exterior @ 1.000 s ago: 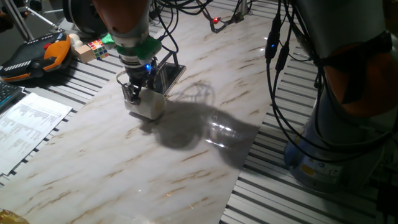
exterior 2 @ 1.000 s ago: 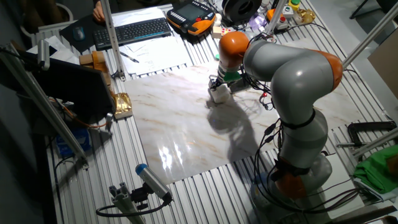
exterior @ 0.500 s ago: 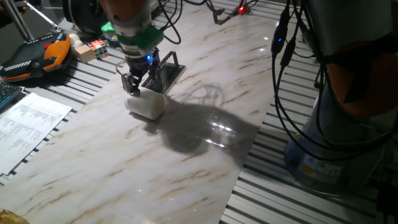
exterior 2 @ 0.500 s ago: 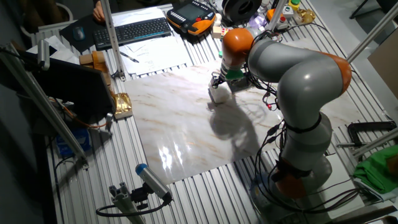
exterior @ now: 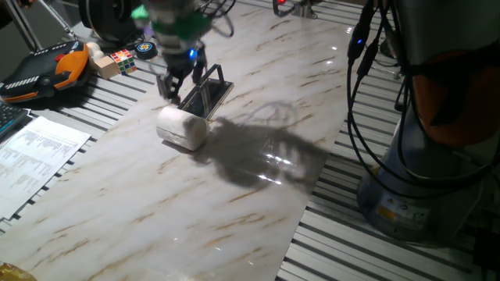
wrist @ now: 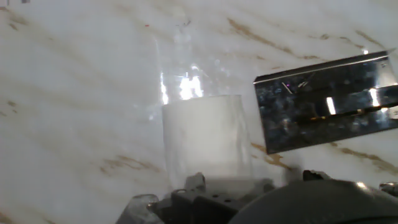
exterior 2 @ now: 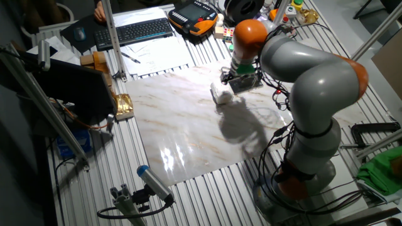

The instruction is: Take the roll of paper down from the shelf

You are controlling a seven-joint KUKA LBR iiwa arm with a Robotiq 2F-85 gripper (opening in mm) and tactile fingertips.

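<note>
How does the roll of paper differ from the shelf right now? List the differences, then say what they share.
Colour: the roll of paper is matte white; the shelf is dark and glossy with a thin metal frame.
Shape: the roll is a rounded cylinder lying on its side; the shelf is a flat rectangular rack.
Shared: both rest on the marble tabletop, side by side, neither held by the pincer above them.

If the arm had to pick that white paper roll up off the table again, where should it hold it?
Probably across the middle of the roll of paper, coming straight down from above. It lies on its side on the marble tabletop, so the curved flanks are open for a finger each, beside the shelf. The gripper hangs just above it, empty.
</note>
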